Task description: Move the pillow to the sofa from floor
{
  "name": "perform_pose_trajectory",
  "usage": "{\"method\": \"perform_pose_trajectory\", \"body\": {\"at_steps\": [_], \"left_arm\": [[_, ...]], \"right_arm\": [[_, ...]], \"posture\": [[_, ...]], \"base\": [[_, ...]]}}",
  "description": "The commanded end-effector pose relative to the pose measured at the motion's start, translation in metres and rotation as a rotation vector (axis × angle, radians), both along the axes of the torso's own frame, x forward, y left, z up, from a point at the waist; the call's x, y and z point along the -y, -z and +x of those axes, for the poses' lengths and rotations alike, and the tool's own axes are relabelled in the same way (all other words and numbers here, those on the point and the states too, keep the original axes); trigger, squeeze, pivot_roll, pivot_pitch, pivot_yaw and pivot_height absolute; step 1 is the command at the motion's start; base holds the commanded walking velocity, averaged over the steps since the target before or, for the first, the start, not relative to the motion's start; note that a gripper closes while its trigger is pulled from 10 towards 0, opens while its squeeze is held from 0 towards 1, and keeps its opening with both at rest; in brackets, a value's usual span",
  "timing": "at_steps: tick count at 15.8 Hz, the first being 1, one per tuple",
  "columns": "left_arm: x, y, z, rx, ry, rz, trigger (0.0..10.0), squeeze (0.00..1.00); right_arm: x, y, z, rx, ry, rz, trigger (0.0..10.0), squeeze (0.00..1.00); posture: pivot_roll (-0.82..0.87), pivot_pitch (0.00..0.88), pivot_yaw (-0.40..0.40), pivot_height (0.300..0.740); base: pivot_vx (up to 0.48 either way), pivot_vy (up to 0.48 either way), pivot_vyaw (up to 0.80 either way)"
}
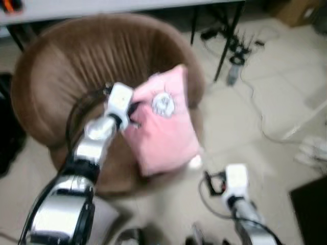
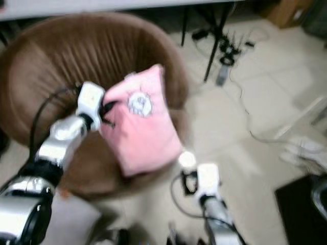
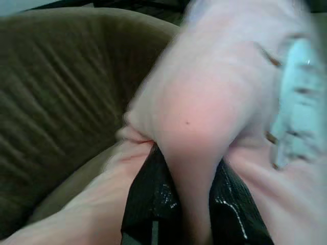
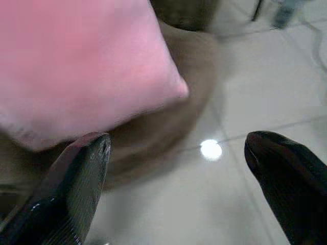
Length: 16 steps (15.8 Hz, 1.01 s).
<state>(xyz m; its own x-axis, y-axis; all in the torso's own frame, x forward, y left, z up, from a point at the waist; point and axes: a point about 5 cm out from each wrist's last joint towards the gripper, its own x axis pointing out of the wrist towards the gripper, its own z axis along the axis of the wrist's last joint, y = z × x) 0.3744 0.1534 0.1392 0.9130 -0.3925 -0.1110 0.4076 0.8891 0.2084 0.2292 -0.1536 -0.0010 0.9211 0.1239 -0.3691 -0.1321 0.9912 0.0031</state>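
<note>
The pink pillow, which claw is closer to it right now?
Left. The left claw is pinching the pink pillow over the brown sofa; the right claw hangs open, off its lower corner, over the floor.

Left end effector (image 3: pixel 189 204) clamped, right end effector (image 4: pixel 179 168) agape

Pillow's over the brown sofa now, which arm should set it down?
Left. The left gripper is already shut on the pink pillow above the sofa seat; the right gripper is open, empty, over the floor.

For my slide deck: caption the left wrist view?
Left end effector shut on a fold of the pink pillow, held over the brown sofa.
</note>
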Motion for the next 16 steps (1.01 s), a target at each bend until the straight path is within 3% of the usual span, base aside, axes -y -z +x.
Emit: {"method": "perform_pose_trajectory", "body": {"at_steps": [1,3,10,14,15,16], "left_arm": [[0.013,-0.010,0.003,0.033,0.029,0.007,0.0,0.00],[0.010,-0.010,0.004,0.045,0.011,0.057,0.0,0.00],[0.006,-0.009,0.006,0.018,-0.009,0.057,0.0,0.00],[0.006,-0.003,0.005,-0.002,-0.005,0.156,0.0,0.00],[0.007,-0.002,0.005,-0.003,0.006,0.162,1.6,0.00],[0.008,-0.002,0.004,0.006,0.012,0.157,10.0,0.00]], "right_arm": [[0.014,0.002,-0.005,-0.013,0.029,-0.019,10.0,0.00],[0.013,0.002,-0.006,-0.011,0.020,-0.018,10.0,0.00],[0.006,0.002,-0.008,-0.008,-0.017,-0.010,10.0,0.00],[0.003,0.003,-0.010,-0.010,-0.031,-0.003,10.0,0.00],[0.002,0.003,-0.010,-0.011,-0.034,-0.002,10.0,0.00],[0.000,0.003,-0.010,-0.013,-0.050,-0.002,10.0,0.00]], "posture": [[-0.13,0.148,-0.016,0.740],[-0.13,0.143,-0.016,0.740],[-0.13,0.144,-0.013,0.740],[-0.14,0.149,-0.011,0.740],[-0.14,0.152,-0.010,0.740],[-0.14,0.154,-0.010,0.740]], "base": [[0.446,0.000,0.00],[0.463,0.000,0.00],[0.480,0.000,0.00],[0.480,0.000,0.00],[0.480,0.000,0.00],[0.000,0.000,0.00]]}}
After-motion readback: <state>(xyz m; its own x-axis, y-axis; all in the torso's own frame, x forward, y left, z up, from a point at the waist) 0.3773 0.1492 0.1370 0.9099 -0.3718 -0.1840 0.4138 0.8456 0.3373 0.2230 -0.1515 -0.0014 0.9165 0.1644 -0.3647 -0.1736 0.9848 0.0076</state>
